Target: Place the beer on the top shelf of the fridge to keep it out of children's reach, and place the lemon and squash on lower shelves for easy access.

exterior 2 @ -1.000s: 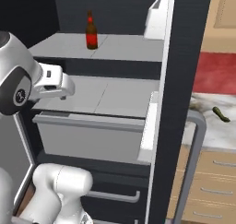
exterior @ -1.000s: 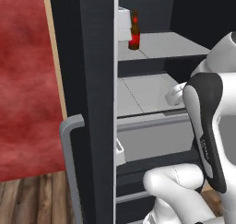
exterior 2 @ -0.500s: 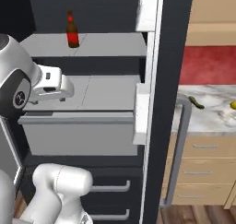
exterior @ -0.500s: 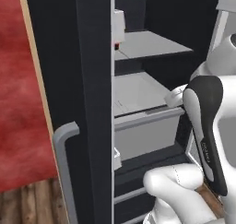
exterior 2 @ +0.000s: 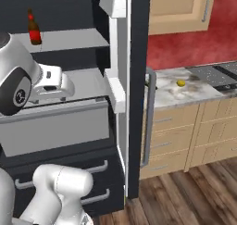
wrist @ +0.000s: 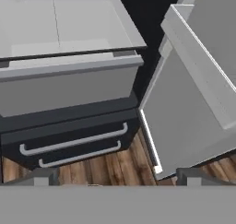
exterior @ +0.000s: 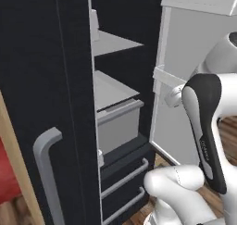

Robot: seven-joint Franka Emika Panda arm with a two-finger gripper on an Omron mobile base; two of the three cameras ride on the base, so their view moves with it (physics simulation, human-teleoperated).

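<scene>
Standing on top shelf [exterior 2: 69,39], beer [exterior 2: 33,28], end effector [wrist: 113,177] wide open, empty

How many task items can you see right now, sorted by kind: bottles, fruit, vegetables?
Bottles: 1, the dark brown glass beer bottle with a red label, standing on the fridge's top light-grey shelf plate.
Fruit: 1, the small yellow oval lemon on the marbled countertop.
Vegetables: 1, a dark green squash, largely hidden behind the fridge door edge.
Total: 3
</scene>
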